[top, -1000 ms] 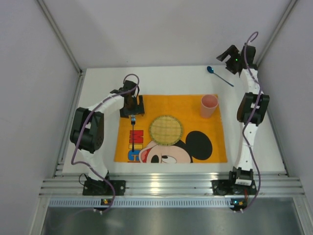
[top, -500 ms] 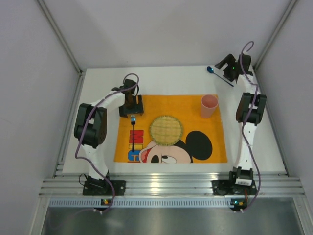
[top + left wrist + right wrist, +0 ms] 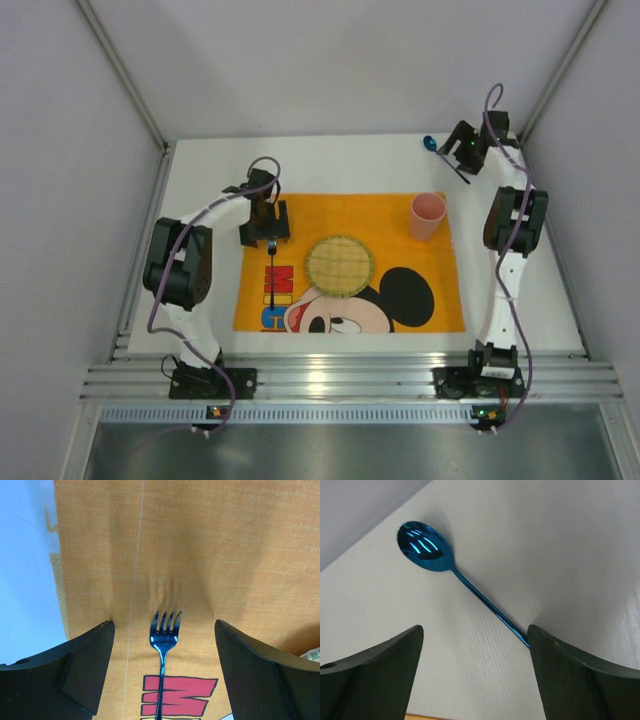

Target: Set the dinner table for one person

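Both spread, empty: left gripper [image 3: 164,622] over fork [image 3: 161,665], right gripper [image 3: 475,628] over spoon [image 3: 465,582]; cup [image 3: 428,215] nearby.

A fork [image 3: 164,630] lies on the placemat [image 3: 210,555] between the fingers of my left claw [image 3: 164,670], tines ahead and handle running back under me. A round mat [image 3: 340,264] sits on the same placemat to that claw's right. Before my right claw [image 3: 475,675] a spoon [image 3: 427,547] lies on the dinner table [image 3: 555,545], bowl ahead-left and handle slanting back to the claw's right side, with a cup [image 3: 428,215] on the placemat behind and left.
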Action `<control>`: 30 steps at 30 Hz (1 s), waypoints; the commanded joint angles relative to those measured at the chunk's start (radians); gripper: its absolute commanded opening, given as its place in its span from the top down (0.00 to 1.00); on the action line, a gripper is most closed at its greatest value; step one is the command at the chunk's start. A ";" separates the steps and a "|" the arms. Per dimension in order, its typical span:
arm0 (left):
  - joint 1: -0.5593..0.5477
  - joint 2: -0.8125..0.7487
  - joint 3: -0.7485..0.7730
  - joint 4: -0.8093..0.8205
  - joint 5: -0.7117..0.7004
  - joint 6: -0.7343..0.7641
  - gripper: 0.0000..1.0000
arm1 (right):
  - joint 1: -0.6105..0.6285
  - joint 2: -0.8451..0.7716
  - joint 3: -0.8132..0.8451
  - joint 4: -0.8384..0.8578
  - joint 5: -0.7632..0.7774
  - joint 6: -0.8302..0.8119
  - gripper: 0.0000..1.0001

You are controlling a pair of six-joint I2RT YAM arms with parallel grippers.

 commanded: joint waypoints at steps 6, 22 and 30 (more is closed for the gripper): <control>0.020 -0.101 -0.072 0.077 0.016 -0.010 0.14 | 0.057 0.140 0.211 -0.474 0.180 -0.171 0.33; 0.023 -0.058 -0.050 0.072 0.052 -0.005 0.14 | 0.172 0.169 0.260 -0.545 0.343 -0.271 0.63; 0.023 -0.046 -0.024 0.037 0.053 0.027 0.14 | 0.174 0.159 0.220 -0.577 0.489 -0.295 1.00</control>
